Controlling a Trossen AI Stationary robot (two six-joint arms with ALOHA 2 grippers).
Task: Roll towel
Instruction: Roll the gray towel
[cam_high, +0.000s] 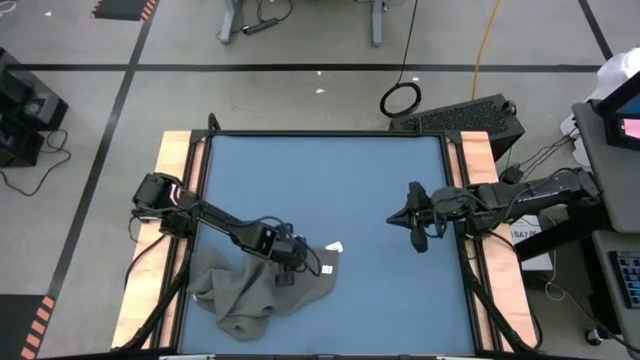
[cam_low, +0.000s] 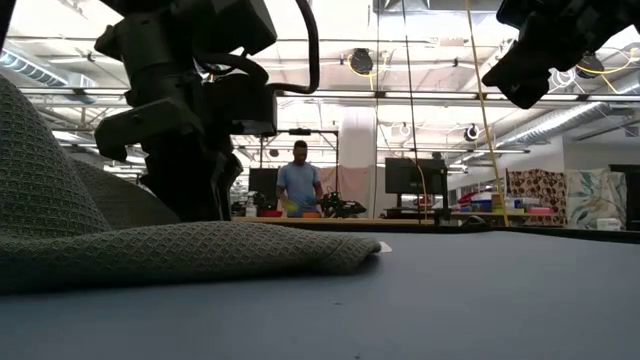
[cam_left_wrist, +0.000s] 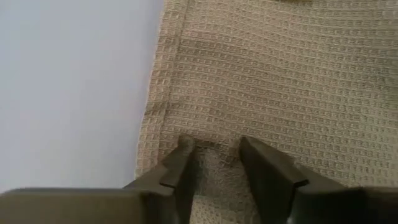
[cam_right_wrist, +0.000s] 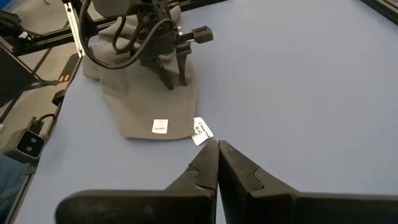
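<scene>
The grey-brown waffle-weave cloth towel lies crumpled near the front left of the blue bench, its small white tag poking out at the corner toward the middle. The left hand is down on the towel, its fingers slightly apart with a ridge of fabric between them. The right hand hangs above bare bench well to the right, fingers pressed together, while a person in a blue shirt stands far behind.
</scene>
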